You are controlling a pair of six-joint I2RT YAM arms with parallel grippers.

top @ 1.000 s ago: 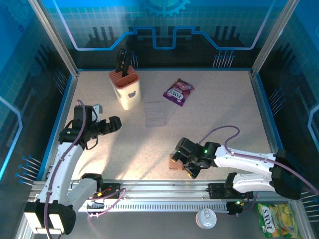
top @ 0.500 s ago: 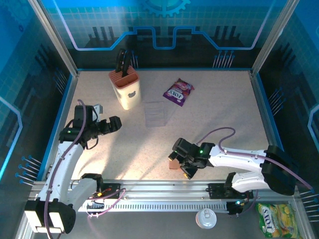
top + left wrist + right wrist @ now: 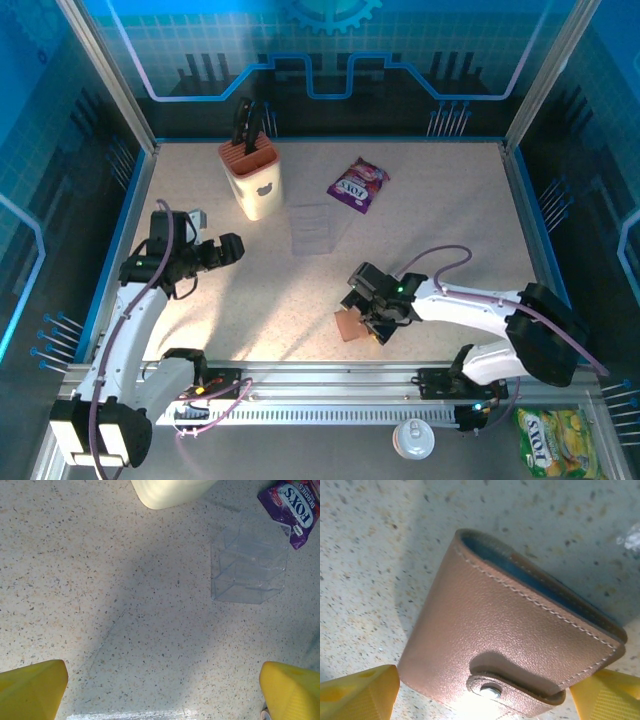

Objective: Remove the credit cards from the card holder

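Observation:
The card holder [image 3: 348, 325] is a tan-brown leather wallet lying on the table near the front edge, folded shut with its strap tab snapped. In the right wrist view the card holder [image 3: 510, 630] sits between the two yellow fingers [image 3: 360, 692], a blue lining showing along its far edge. My right gripper [image 3: 368, 320] stands open over it, jaws wide on either side. The credit cards are hidden. My left gripper [image 3: 236, 248] hangs open over bare table at the left, its yellow fingertips [image 3: 30, 690] far apart with nothing between them.
A cream knife block [image 3: 252, 178] stands at the back left. A clear plastic tray [image 3: 311, 228] lies mid-table, also seen as the clear tray [image 3: 249, 565]. A purple snack packet [image 3: 358, 184] lies behind it. Rails run along the front edge [image 3: 330, 385].
The right wrist has shifted slightly left and away from the front edge over the card holder, which shows a little more beside it. The left arm has not moved.

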